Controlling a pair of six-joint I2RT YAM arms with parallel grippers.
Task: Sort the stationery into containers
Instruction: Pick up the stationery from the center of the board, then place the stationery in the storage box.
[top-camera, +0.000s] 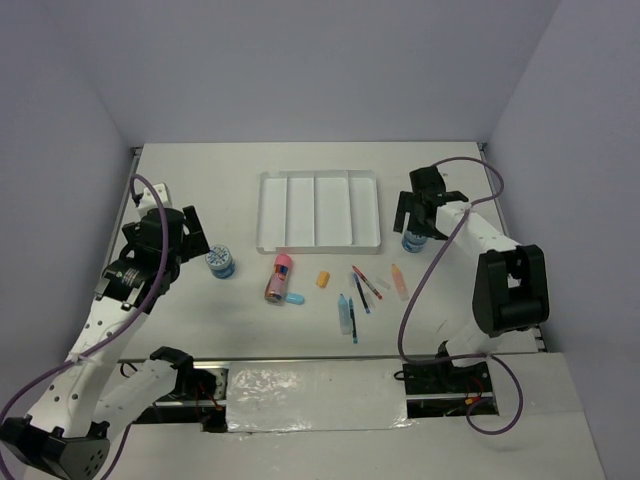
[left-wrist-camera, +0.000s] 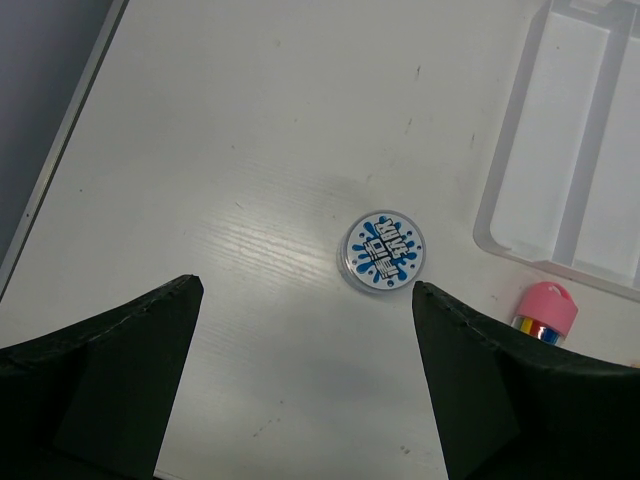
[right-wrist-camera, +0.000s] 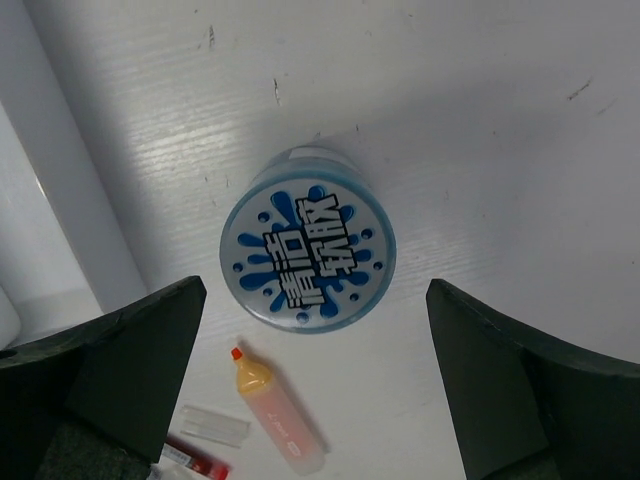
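Two round rolls carry the same lid: white, splashed with blue blots around blocky white lettering, over a pale blue wall. The left roll (top-camera: 221, 263) stands on the table (top-camera: 200, 180) off the near-left corner of the clear four-compartment tray (top-camera: 263, 215). The right roll (top-camera: 411, 241) stands just off the tray's near-right corner.

Only the overhead view takes in all the scatter between them: pink cylinder (top-camera: 280, 278), orange eraser (top-camera: 322, 280), light-blue eraser (top-camera: 295, 298) and thin pens (top-camera: 365, 288), all on the table in front of the tray. The left wrist view shows the left gripper (left-wrist-camera: 305, 290) spread wide and empty, the left roll lying beyond its fingertips. The right wrist view shows the right gripper (right-wrist-camera: 315, 290) released too, its fingers either side of the right roll without touching it, and a pale orange marker (right-wrist-camera: 275, 412) lying close by.
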